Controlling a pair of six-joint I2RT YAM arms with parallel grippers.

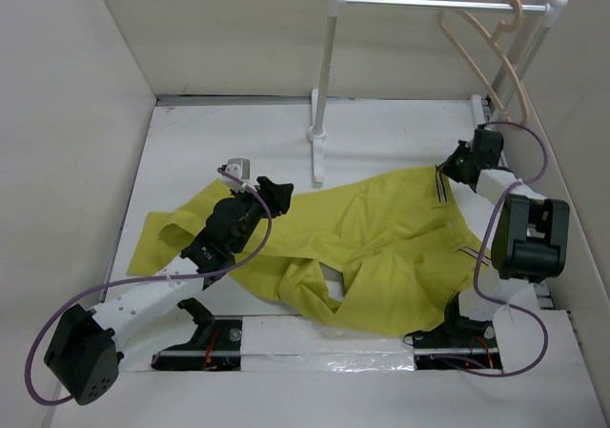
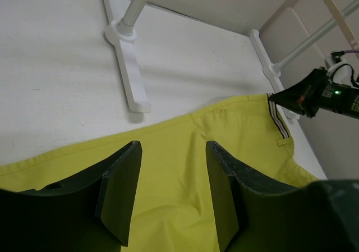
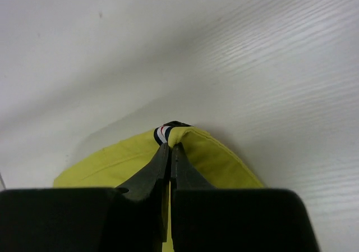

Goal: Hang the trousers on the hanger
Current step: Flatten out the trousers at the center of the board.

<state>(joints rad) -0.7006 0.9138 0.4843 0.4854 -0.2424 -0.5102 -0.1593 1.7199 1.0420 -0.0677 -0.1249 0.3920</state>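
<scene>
Your right gripper (image 3: pixel 170 148) is pinched together on the far corner of the striped waistband of the trousers (image 1: pixel 381 237), while your left gripper (image 2: pixel 173 148) hangs with jaws apart high above the upper leg, holding nothing. Those trousers lie spread on the bench (image 1: pixel 381 142) with their long axis running left to right, waistband at the right end and legs trailing left. From the clamped corner the hanger (image 1: pixel 477 51) lies farther back and higher, hooked on the rail rack (image 1: pixel 419 4) at its right end, so I judge the right arm much the nearer.
</scene>
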